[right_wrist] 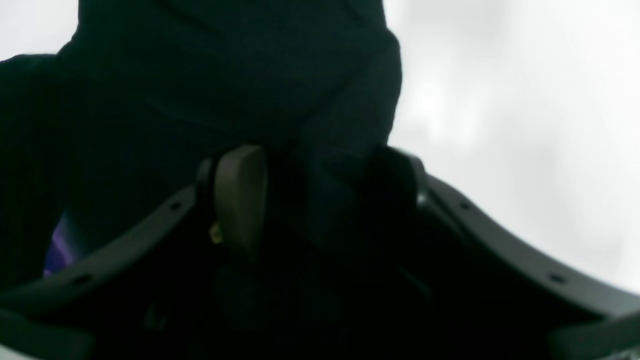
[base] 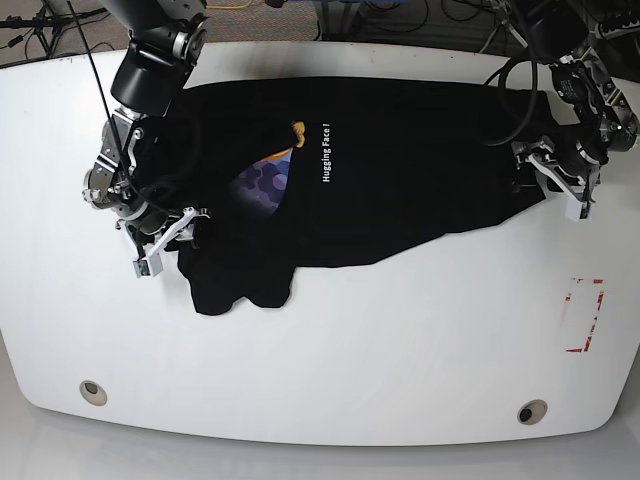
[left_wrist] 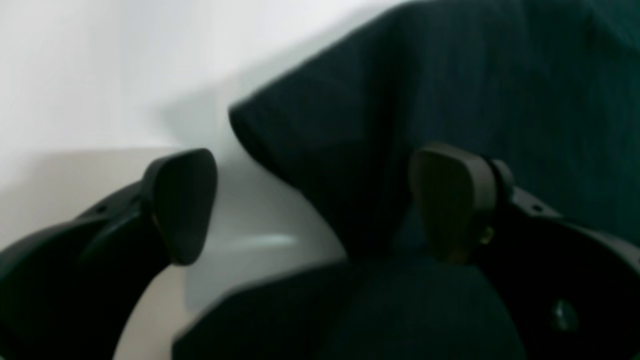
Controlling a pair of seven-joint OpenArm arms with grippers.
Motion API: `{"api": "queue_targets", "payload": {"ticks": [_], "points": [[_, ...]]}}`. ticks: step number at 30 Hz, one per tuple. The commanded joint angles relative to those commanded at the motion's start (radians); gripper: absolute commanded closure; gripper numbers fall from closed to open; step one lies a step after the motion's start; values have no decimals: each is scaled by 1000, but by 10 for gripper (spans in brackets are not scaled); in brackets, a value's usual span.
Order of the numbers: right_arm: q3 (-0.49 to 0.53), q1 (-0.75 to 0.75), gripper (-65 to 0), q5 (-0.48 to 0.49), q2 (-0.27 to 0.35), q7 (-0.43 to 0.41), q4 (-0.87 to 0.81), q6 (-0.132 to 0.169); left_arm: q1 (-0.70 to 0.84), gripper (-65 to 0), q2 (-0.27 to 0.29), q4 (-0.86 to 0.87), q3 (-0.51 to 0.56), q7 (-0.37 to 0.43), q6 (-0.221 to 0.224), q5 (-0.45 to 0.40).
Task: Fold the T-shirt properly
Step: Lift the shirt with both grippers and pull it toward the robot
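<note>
The black T-shirt (base: 400, 190) lies spread across the white table (base: 350, 350). Its emoji print (base: 272, 175) and white lettering (base: 326, 152) face up, and its left part is folded over in a loose flap. In the base view my right gripper (base: 170, 232) is at the shirt's left edge. In the right wrist view that gripper (right_wrist: 317, 200) is open, with T-shirt (right_wrist: 225, 75) cloth between its fingers. My left gripper (base: 553, 190) is at the shirt's right edge. Seen from the left wrist, it (left_wrist: 317, 202) stands open, and a fold of the T-shirt (left_wrist: 450, 75) reaches between its fingers.
A red-outlined rectangle (base: 583, 315) is marked on the table at the right. Two round holes (base: 92, 392) (base: 532, 412) sit near the front edge. Cables (base: 420, 20) run behind the table's back edge. Bare white table surface lies in front of the shirt.
</note>
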State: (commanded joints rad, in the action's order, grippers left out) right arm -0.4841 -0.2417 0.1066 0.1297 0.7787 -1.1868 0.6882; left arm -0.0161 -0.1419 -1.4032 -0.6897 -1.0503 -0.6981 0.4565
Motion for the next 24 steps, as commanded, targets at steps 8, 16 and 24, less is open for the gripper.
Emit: {"api": "queue_targets", "payload": {"ticks": [8, 16, 24], "points": [[0, 2, -349, 0, 0, 0, 0, 0, -23, -600, 3, 21, 3, 2, 0, 0], [0, 2, -339, 0, 0, 0, 0, 0, -26, -282, 5, 23, 58, 2, 0, 0], [0, -2, -10, 0, 0, 0, 0, 0, -26, 0, 2, 3, 57, 0, 54, 2]]}}
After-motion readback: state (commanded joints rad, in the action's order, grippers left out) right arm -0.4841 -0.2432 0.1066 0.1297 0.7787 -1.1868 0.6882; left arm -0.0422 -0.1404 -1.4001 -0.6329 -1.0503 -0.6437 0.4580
